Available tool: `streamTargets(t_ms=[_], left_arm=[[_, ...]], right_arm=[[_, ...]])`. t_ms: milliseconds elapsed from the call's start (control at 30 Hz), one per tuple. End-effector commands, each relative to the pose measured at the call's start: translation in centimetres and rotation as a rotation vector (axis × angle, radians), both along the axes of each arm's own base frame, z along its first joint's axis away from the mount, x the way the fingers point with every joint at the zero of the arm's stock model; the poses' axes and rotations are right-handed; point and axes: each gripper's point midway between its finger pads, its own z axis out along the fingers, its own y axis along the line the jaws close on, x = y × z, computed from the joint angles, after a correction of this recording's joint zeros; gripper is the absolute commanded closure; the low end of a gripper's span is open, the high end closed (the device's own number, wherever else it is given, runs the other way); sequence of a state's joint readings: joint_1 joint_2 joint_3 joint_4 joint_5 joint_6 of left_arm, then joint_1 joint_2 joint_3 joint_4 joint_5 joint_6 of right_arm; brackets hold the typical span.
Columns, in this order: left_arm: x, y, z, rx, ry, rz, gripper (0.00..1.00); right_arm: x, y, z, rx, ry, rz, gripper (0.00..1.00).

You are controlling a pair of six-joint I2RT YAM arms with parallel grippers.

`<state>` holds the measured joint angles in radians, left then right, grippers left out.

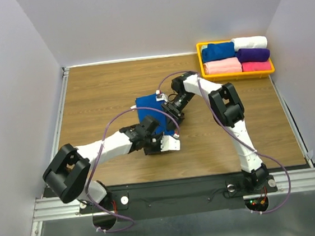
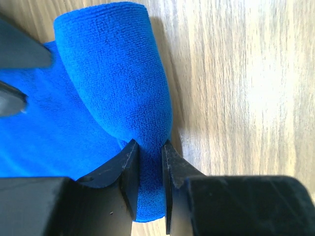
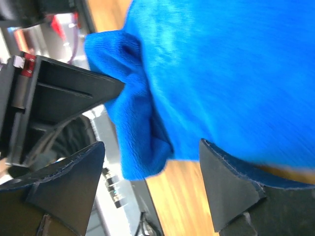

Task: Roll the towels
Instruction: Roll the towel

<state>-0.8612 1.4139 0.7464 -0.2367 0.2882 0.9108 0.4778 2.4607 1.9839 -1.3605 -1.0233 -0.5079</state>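
One royal-blue towel [image 1: 150, 114] lies mid-table with its near end curled into a partial roll. My left gripper [image 1: 161, 138] is shut on that rolled end; in the left wrist view the blue towel [image 2: 118, 83] bulges out from between the black fingers [image 2: 129, 172]. My right gripper [image 1: 175, 116] is open just above the towel's right side; in the right wrist view the towel's fold [image 3: 142, 132] hangs between the spread fingers [image 3: 231, 182]. A second royal-blue towel [image 1: 217, 51] lies rolled in the yellow tray [image 1: 201, 62].
The yellow tray at the back right also holds rolled white [image 1: 250, 42], purple [image 1: 253, 54] and pink [image 1: 222, 66] towels. Both arms cross over the middle of the wooden table [image 1: 99, 96]. Grey walls close in the left, right and far sides.
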Motion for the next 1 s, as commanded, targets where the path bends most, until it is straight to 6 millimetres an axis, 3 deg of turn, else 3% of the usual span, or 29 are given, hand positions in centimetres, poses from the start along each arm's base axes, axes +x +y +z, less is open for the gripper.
streamTargets(t_ms=[0,33,100,200,233,333,367,400,433,467,567,633,667,700,767,800,833,967], left_arm=[[-2.6,0.7,-0.7,0.015,0.266,0.019,0.80],[-2.4,0.7,-0.6,0.006,0.286,0.035,0.80],[-1.7,0.8,-0.3,-0.012,0.348,0.062,0.81],[-1.4,1.4,-0.5,-0.021,0.452,0.092,0.81],[-0.7,1.1,0.1,-0.039,0.461,0.092,0.81],[-0.1,1.4,0.1,-0.056,0.565,0.111,0.81],[-0.1,1.4,-0.1,-0.054,0.619,0.105,0.81],[0.0,1.6,-0.2,-0.056,0.650,0.109,0.81],[0.7,2.1,-0.4,-0.064,0.673,0.131,0.81],[0.1,2.5,-1.0,-0.046,0.746,0.145,0.81],[1.5,2.9,-1.3,-0.066,0.795,0.158,0.81],[1.9,3.1,-1.8,-0.063,0.860,0.171,0.81],[2.1,3.3,-2.0,-0.058,0.874,0.176,0.81],[2.3,3.3,-2.4,-0.046,0.905,0.184,0.81],[2.3,3.5,-2.8,-0.040,0.950,0.193,0.79],[2.4,3.5,-2.9,-0.038,0.963,0.196,0.79],[2.9,3.4,-2.9,-0.040,0.964,0.194,0.78],[3.4,3.4,-3.3,-0.027,1.001,0.201,0.78]], right_arm=[[4.4,-1.6,2.8,0.002,-0.237,-0.045,0.16],[5.1,-1.9,3.3,0.006,-0.259,-0.067,0.10],[6.7,-2.9,5.3,0.018,-0.315,-0.127,0.06],[8.0,-4.8,6.9,0.020,-0.357,-0.197,0.05],[8.7,-5.1,8.5,0.030,-0.411,-0.227,0.04],[9.3,-7.0,10.9,0.021,-0.540,-0.282,0.03],[8.5,-7.6,10.5,0.002,-0.548,-0.291,0.03],[9.0,-7.7,11.2,0.011,-0.620,-0.297,0.03],[8.5,-8.3,13.0,0.010,-0.698,-0.307,0.03],[8.3,-8.6,13.5,0.007,-0.730,-0.311,0.03],[6.8,-9.5,14.2,-0.003,-0.814,-0.286,0.04],[5.3,-9.4,13.7,-0.030,-0.876,-0.235,0.06],[4.8,-9.0,12.5,-0.053,-0.880,-0.209,0.06],[3.9,-7.3,13.2,-0.027,-0.959,-0.161,0.06],[2.5,-6.8,11.0,-0.103,-1.017,-0.103,0.06],[2.1,-6.1,10.9,-0.113,-1.065,-0.076,0.06],[0.8,-3.7,10.6,-0.086,-1.132,-0.002,0.05],[-0.5,-0.5,8.6,-0.131,-1.325,0.107,0.03]])
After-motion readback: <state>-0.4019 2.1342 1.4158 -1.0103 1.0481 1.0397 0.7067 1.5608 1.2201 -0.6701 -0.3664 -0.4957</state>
